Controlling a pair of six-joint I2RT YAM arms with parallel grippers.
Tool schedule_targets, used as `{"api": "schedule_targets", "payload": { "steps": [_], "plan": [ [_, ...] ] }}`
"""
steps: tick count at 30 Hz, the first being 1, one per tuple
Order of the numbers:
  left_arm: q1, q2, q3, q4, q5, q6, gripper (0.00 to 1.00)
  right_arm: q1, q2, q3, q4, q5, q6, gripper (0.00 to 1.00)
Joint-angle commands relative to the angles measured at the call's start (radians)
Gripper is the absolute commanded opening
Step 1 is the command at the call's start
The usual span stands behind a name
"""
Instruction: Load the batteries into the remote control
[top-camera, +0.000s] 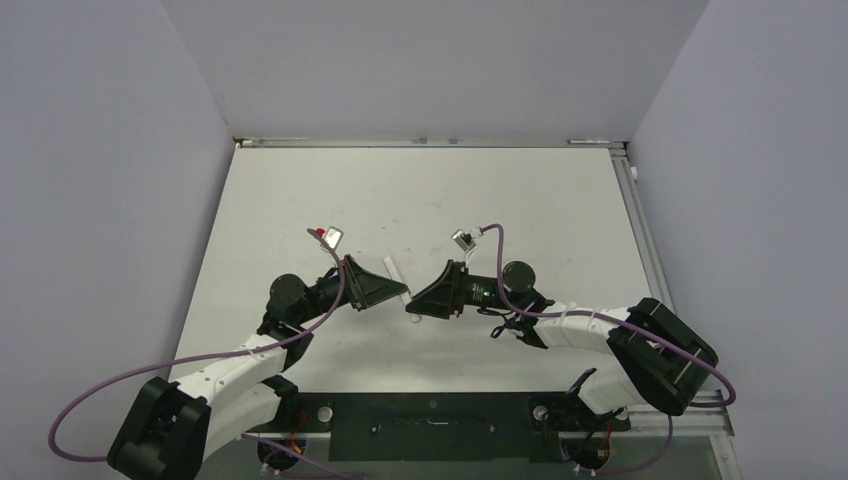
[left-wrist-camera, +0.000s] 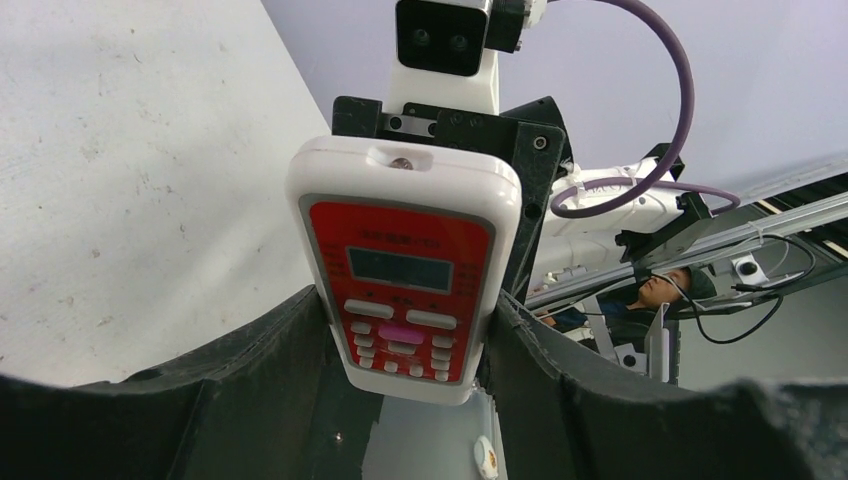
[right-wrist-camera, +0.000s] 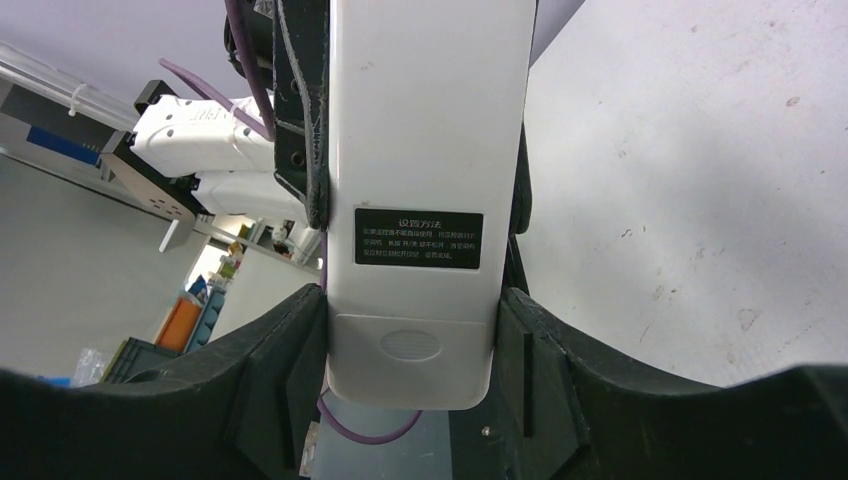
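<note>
The remote control (top-camera: 391, 270) is held up off the table between both grippers, seen edge-on from above. In the left wrist view its red front (left-wrist-camera: 405, 260) faces the camera, with dark grey screen and white buttons. My left gripper (left-wrist-camera: 405, 305) is shut on its lower sides. In the right wrist view its plain white back (right-wrist-camera: 420, 150) shows a black label and a closed cover (right-wrist-camera: 410, 345). My right gripper (right-wrist-camera: 410, 300) is shut on the same lower end. The two grippers (top-camera: 398, 293) (top-camera: 414, 302) meet nose to nose. No batteries are in view.
The white table (top-camera: 450, 190) has a raised rail along the back and right edges. A small pale oval thing with orange marks (left-wrist-camera: 485, 455) lies below the left jaws. Purple cables loop from both arms.
</note>
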Motion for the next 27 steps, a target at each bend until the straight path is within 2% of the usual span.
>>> {"api": "schedule_targets", "payload": {
  "steps": [1,7,15,19,27],
  "plan": [
    [0.005,0.005,-0.004,0.090,0.033,-0.015,0.50,-0.001,0.004,-0.007,0.141,-0.004,0.001,0.09],
    [0.005,0.012,-0.012,0.150,0.042,-0.036,0.33,0.002,0.020,-0.009,0.154,-0.005,0.002,0.09],
    [0.005,0.001,-0.009,0.154,0.040,-0.040,0.00,-0.001,-0.025,-0.017,0.050,0.019,-0.069,0.42],
    [0.005,-0.013,0.003,0.094,0.034,-0.019,0.00,-0.003,-0.087,0.000,-0.134,0.056,-0.166,0.57],
    [0.002,-0.059,0.054,-0.121,0.010,0.075,0.00,-0.015,-0.223,0.034,-0.452,0.154,-0.340,0.70]
  ]
}}
